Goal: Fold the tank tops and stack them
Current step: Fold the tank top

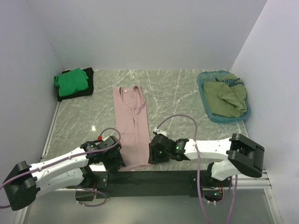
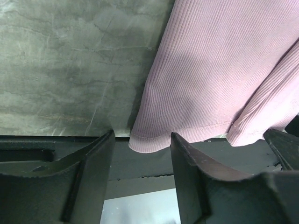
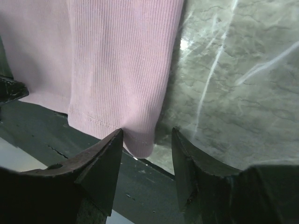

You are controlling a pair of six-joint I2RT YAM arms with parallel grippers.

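Straddling the hem corners of the dusty pink tank top (image 1: 131, 121) at six o'clock, left gripper (image 2: 142, 135) and right gripper (image 3: 147, 130) both have fingers parted, unclamped

A grey-green marbled table (image 1: 177, 93) stands enclosed by pale walls (image 1: 149, 32) on its left, far and right sides. A teal oval basket (image 1: 224, 120) sits at the table's far right corner, close against the right wall. A black base plate (image 1: 154, 176) runs along the table's near edge, and a pale metal rail (image 1: 50, 135) lines the table's left side. White veins cross the table's top, which catches a glint of light near its front.
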